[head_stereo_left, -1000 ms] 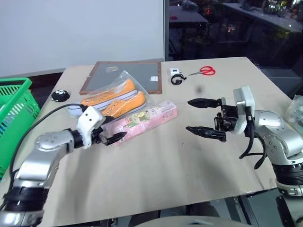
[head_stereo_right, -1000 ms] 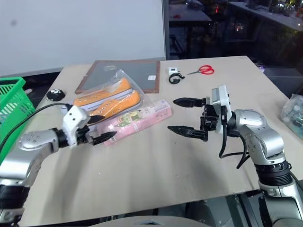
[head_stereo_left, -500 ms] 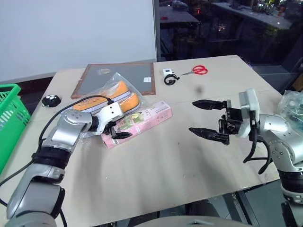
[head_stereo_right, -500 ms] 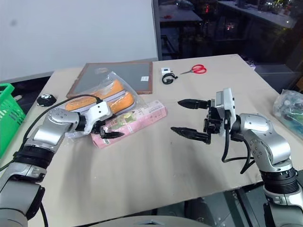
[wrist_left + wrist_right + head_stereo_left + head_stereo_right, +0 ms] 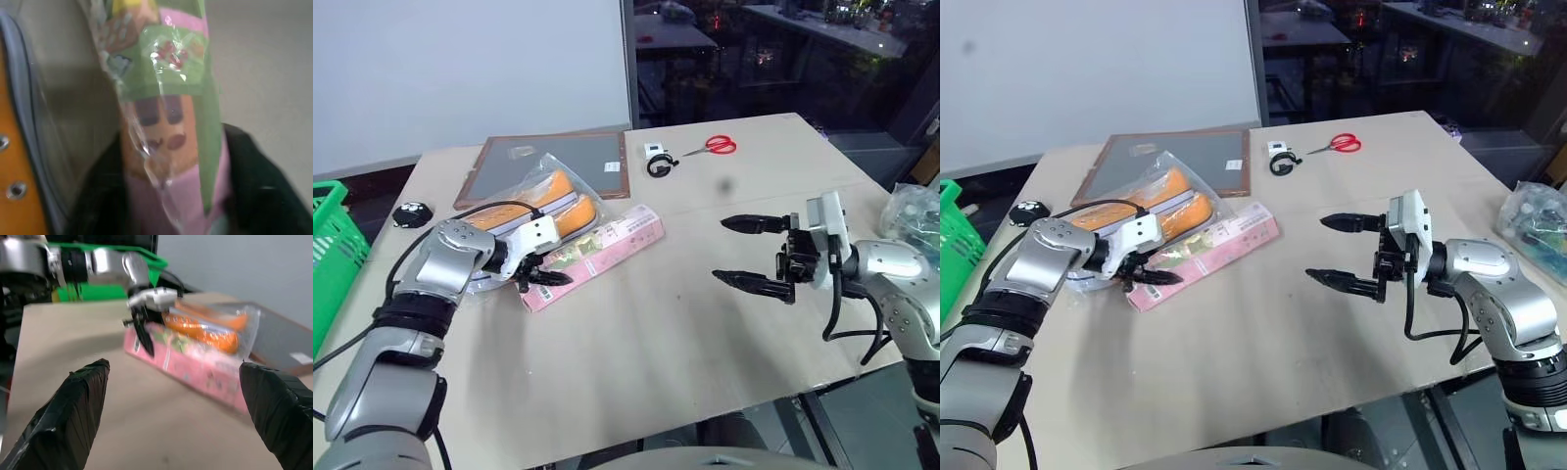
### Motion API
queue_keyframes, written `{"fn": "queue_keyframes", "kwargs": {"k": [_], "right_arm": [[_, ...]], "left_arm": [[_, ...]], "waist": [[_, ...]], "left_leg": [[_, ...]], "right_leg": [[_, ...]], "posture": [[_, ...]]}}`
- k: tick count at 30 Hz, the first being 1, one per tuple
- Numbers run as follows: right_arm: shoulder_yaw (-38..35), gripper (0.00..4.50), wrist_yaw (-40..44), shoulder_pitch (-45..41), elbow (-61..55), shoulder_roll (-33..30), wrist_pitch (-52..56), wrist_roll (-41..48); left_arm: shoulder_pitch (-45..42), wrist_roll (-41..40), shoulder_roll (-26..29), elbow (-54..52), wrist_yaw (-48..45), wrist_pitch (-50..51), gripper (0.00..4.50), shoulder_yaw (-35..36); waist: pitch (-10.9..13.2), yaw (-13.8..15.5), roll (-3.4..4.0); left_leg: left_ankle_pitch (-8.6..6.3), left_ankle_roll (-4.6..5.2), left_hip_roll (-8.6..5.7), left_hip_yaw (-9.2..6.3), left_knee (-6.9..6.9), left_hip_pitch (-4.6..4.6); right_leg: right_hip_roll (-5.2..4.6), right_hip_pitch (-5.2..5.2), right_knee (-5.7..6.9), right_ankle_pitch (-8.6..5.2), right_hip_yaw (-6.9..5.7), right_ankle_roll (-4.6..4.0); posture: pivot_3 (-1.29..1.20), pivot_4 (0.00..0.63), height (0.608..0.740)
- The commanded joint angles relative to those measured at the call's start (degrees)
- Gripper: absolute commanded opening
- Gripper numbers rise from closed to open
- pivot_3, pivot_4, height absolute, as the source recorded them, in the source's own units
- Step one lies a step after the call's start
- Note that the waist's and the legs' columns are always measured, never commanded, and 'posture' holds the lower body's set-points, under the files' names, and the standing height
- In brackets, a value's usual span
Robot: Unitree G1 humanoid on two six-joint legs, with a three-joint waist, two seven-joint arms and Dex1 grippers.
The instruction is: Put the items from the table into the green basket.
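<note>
Right gripper [image 5: 756, 254] held above the bare near part of the table [image 5: 666, 352], black fingers spread wide, nothing between them. Left gripper [image 5: 1148, 273] down at the near end of the pink packet [image 5: 1206, 256], fingers closing around that end, packet lying flat on the table. Just behind, touching the packet, orange shoes in a clear bag [image 5: 533, 201]. Farther back, a framed dark board [image 5: 548, 163], red scissors [image 5: 713, 147]. Green basket [image 5: 331, 245] off the table's left side.
</note>
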Motion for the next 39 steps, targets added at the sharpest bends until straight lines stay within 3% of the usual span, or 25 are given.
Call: {"fn": "queue_keyframes", "kwargs": {"k": [1, 6, 13, 19, 25, 31, 39], "right_arm": [[-1.0, 4.50, -0.1, -0.6, -0.5, -0.5, -0.2, 0.0], [-0.8, 4.50, -0.1, -1.1, -0.2, -0.2, -0.1, -0.5], [-1.2, 4.50, 1.2, -2.3, 0.8, 0.8, -1.8, 0.1], [-0.3, 4.50, 3.2, -4.5, 2.9, 1.8, -2.4, 0.3], [0.9, 4.50, 4.1, -9.0, 5.3, 5.3, -1.0, 2.4], [2.4, 4.50, 7.5, -12.6, 8.8, 7.6, -0.7, 3.4], [3.0, 4.50, 8.8, -17.3, 12.8, 11.6, -0.3, 4.0]], "left_arm": [[1.5, 0.5, -0.9, -0.6, 0.4, 0.2, 0.47, -0.3], [2.6, -1.7, -1.7, -3.3, 2.6, 0.5, 0.38, 3.5], [0.5, -12.3, -2.6, -14.2, 14.6, 14.6, 0.38, 20.9], [2.8, -12.4, 3.5, -21.7, 27.7, 22.2, 0.38, 34.2], [16.7, -2.3, 15.4, -18.0, 38.0, 16.9, 0.38, 47.8], [28.2, 3.0, 19.5, -12.4, 42.4, 11.5, 0.38, 59.0], [35.1, 5.1, 21.0, -2.8, 44.4, 2.8, 0.38, 61.3]], "waist": [[-0.1, 0.0, 0.12], [-0.1, 0.1, 0.13], [0.2, 1.0, -0.27], [0.2, 0.0, -0.33], [0.3, 0.3, -0.30], [0.3, 3.3, -0.49], [0.3, 7.1, -0.53]], "left_leg": [[0.00, 0.00, 0.00, 0.01, 0.00, 0.01], [0.00, 0.00, 0.00, 0.01, 0.03, 0.07], [0.00, 0.00, 0.04, -0.08, 0.05, -0.06], [0.00, -0.01, 0.18, -0.06, -0.06, -0.03], [0.00, -0.02, 0.23, 0.00, -0.43, 0.05], [0.00, -0.03, 0.23, -0.09, -0.47, 0.03], [0.01, -0.06, 0.23, -0.28, -0.49, 0.03]], "right_leg": [[0.00, 0.01, 0.00, 0.00, 0.00, 0.00], [0.01, 0.05, 0.02, 0.00, 0.04, 0.01], [0.04, -0.02, 0.00, 0.01, -0.02, 0.02], [0.09, -0.11, 0.01, 0.06, -0.06, -0.06], [0.13, -0.27, -0.01, 0.14, -0.01, -0.21], [0.11, -0.26, -0.06, 0.12, -0.15, -0.20], [0.09, -0.25, -0.02, 0.02, -0.36, -0.04]], "posture": [[0.03, 0.000, 0.740], [0.04, 0.000, 0.740], [0.06, 0.000, 0.740], [0.10, 0.000, 0.740], [0.18, 0.000, 0.740], [0.25, 0.000, 0.740], [0.30, 0.000, 0.740]]}}
